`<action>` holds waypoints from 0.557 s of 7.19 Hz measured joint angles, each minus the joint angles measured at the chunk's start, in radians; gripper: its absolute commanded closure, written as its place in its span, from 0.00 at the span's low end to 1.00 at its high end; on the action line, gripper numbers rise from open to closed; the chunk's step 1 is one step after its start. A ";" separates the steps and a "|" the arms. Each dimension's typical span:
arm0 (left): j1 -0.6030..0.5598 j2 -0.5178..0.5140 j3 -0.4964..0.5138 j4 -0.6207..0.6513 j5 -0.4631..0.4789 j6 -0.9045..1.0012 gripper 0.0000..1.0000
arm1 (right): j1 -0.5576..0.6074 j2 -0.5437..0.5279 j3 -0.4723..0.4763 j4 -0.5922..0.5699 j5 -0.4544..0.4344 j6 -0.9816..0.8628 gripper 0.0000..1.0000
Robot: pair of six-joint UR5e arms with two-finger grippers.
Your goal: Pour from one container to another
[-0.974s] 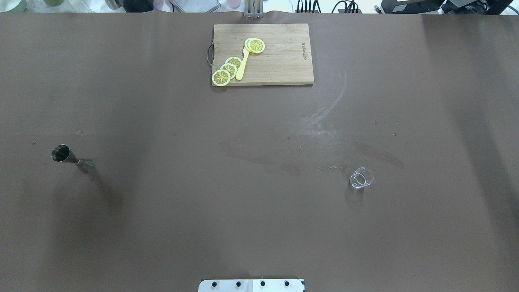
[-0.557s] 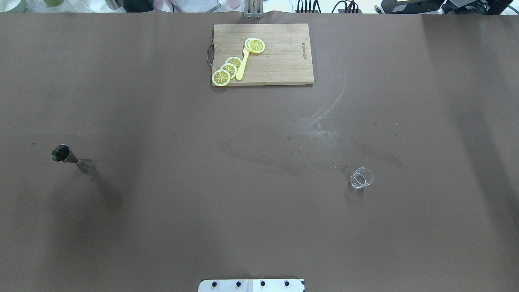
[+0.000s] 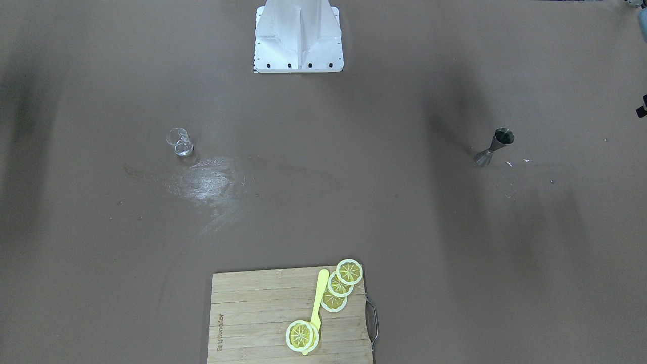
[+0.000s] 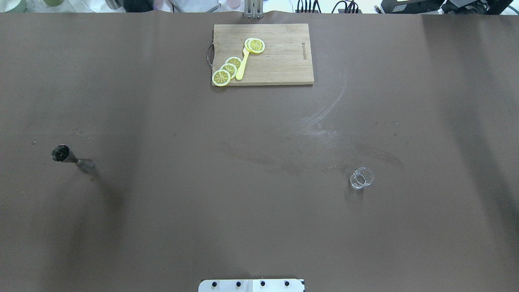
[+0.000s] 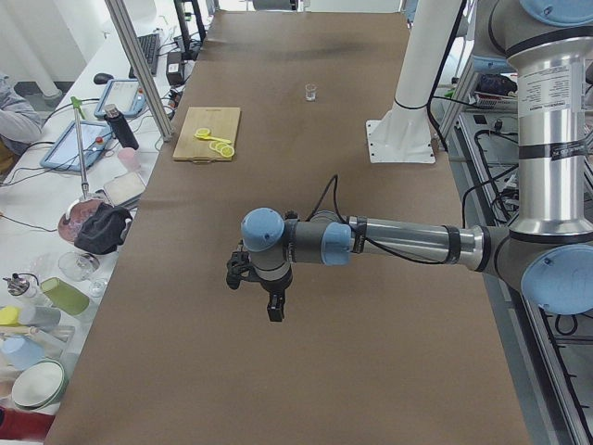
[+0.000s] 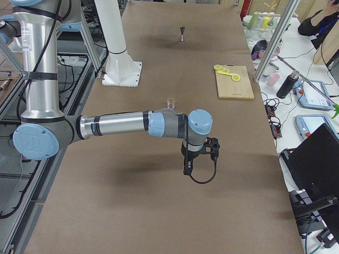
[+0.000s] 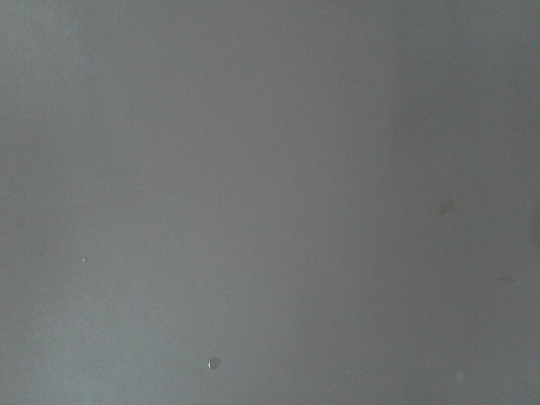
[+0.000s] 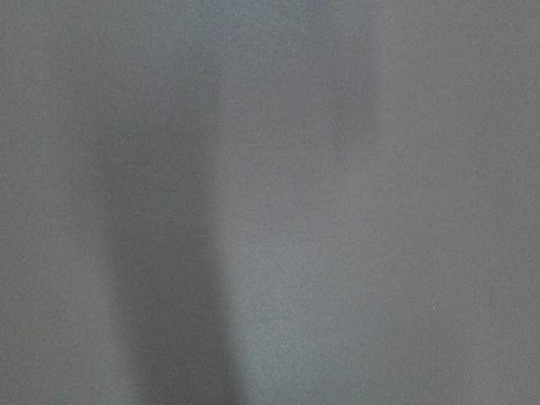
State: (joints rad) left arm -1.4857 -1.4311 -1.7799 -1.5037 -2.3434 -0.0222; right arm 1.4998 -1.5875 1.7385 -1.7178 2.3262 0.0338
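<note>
- Glass cup (image 4: 361, 178) upright on worktop (image 4: 259, 202), well apart from right jaws; steel jigger (image 4: 69, 157) upright, well apart from left jaws.
- Width of both jaws: cannot tell.
- Seemingly pre-grasp; next, reaching right jaws around cup.

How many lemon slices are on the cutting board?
4 lemon slices plainly: three overlapping by the handle of the cutting board, one atop the yellow utensil. A rim under that one may be a fifth.
</note>
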 measured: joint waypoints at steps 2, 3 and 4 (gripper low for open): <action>-0.003 0.010 -0.010 0.002 0.010 -0.002 0.02 | -0.040 0.018 0.000 0.132 0.017 -0.003 0.00; -0.004 0.010 -0.020 0.000 0.013 -0.003 0.02 | -0.060 0.036 0.001 0.165 0.046 -0.004 0.00; -0.005 0.019 -0.034 0.000 0.011 -0.003 0.02 | -0.077 0.056 0.005 0.183 0.086 -0.005 0.00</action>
State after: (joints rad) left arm -1.4910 -1.4124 -1.8141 -1.5036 -2.3325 -0.0249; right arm 1.4231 -1.5320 1.7436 -1.5347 2.4126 0.0291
